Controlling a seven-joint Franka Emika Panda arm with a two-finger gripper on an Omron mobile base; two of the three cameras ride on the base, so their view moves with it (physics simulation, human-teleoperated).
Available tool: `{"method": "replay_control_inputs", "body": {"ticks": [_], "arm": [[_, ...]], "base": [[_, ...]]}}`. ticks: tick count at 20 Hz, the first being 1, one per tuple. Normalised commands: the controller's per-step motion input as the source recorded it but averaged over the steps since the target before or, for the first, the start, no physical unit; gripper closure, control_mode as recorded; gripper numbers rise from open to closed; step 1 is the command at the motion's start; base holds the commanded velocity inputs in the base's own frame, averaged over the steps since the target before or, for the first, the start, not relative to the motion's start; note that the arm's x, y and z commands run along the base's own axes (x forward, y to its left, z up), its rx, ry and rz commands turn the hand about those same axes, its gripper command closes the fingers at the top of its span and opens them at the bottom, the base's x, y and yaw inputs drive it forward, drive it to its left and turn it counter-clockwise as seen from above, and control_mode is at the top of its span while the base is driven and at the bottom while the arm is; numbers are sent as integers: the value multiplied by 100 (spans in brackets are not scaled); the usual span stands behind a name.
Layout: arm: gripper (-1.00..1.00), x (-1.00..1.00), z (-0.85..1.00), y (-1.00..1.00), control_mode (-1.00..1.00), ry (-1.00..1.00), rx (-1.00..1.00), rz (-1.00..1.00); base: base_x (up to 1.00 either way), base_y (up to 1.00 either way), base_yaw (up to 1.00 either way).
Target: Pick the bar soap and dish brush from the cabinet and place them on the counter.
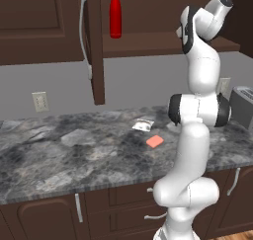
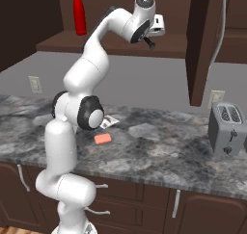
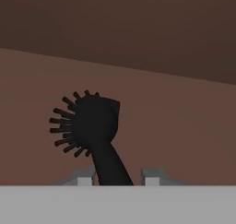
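Note:
The black dish brush lies in the open dark brown cabinet, its bristled round head away from me and its handle running back between my fingertips. My gripper has closed in on that handle, just above the cabinet shelf. In the right base view the gripper is reaching into the cabinet, and the dark brush end pokes out below it. The salmon-pink bar soap lies flat on the marbled counter, in front of the arm's base.
A tall red bottle stands on the same shelf, to the left. On the counter near the soap lies a whitish packet. A toaster sits at the right. The open cabinet door hangs edge-on.

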Motion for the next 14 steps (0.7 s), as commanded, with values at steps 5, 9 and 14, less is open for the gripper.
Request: {"method": "replay_control_inputs", "body": {"ticks": [5,9,14], "arm": [[100,-39,-2,36,-100,0,-6,3],[100,-52,-13,44,-100,-3,-8,3],[100,-51,-14,37,-100,-3,-8,2]], "base": [[0,0,0],[0,0,0],[0,0,0]]}}
